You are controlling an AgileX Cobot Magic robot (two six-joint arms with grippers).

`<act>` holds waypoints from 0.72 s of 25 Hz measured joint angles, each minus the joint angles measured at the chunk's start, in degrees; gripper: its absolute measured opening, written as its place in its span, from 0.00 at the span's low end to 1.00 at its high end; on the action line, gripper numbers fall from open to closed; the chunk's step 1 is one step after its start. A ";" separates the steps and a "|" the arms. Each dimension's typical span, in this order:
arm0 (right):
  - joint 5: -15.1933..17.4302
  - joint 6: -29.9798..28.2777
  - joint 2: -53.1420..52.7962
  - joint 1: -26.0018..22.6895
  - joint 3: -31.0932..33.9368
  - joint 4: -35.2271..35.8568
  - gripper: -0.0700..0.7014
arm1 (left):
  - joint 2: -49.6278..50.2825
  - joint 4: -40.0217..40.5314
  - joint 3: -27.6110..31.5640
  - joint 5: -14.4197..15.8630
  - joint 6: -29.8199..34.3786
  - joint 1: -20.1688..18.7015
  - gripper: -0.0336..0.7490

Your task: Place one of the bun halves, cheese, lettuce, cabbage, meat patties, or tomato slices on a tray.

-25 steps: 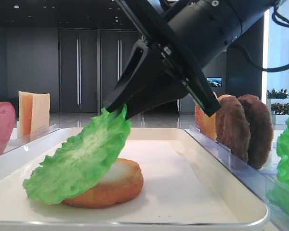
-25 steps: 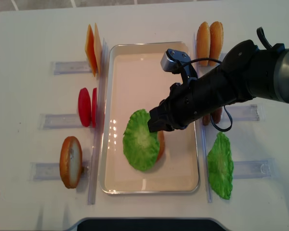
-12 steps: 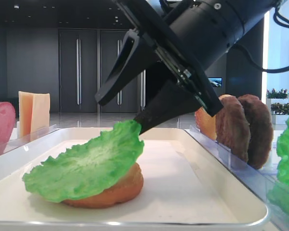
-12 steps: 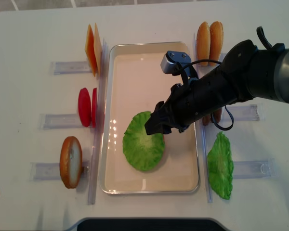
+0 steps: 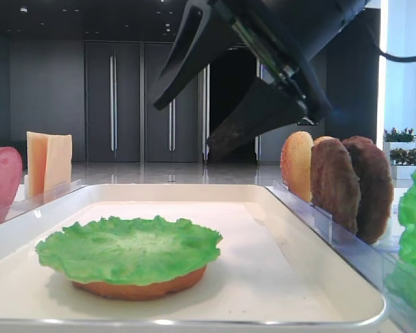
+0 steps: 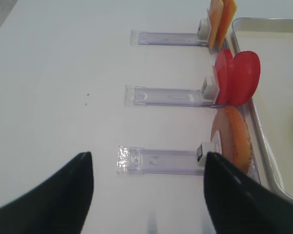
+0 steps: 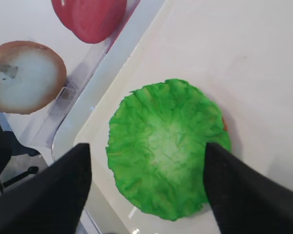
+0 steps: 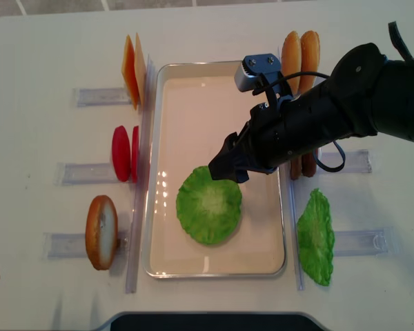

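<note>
Overhead, the right tool (image 5: 194, 114) hangs with its jaws spread wide and nothing between them, clear above the lettuce (image 8: 208, 205), which lies flat over a bun half (image 5: 139, 286) in the tray (image 8: 259, 255), seemingly laid there as the next burger layer. Around the tray on the counter (image 8: 48, 69) the spares stand on edge in clear racks, likely so jaws can pinch them easily: two cheese slices (image 8: 130, 67), two tomato slices (image 8: 124, 153), one bun half (image 8: 101, 232), two brown patties, two golden rounds, another lettuce leaf (image 8: 315, 236). The left tool (image 6: 147, 195) idles spread over the counter.
</note>
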 joint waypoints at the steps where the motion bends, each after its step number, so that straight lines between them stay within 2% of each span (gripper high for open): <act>1: -0.11 1.00 -0.76 0.00 0.00 -1.64 0.73 | 0.00 0.00 0.00 0.00 0.00 0.00 0.73; 8: -0.32 12.98 -7.74 0.00 0.00 -18.12 0.73 | 0.00 0.00 0.00 0.00 0.00 0.00 0.73; 10: -0.39 17.54 -10.46 0.00 0.00 -24.56 0.73 | 0.00 0.00 0.00 0.00 0.00 0.00 0.73; 14: -0.15 30.26 -15.43 0.00 0.00 -40.21 0.73 | 0.00 -0.01 0.00 0.00 0.00 0.00 0.73; 16: 1.53 37.31 -17.18 0.00 -0.53 -48.93 0.73 | 0.00 -0.01 0.00 0.00 0.00 0.00 0.73; 18: 5.57 44.14 -18.04 0.00 -2.14 -57.56 0.73 | 0.00 -0.01 0.00 0.00 0.00 0.00 0.73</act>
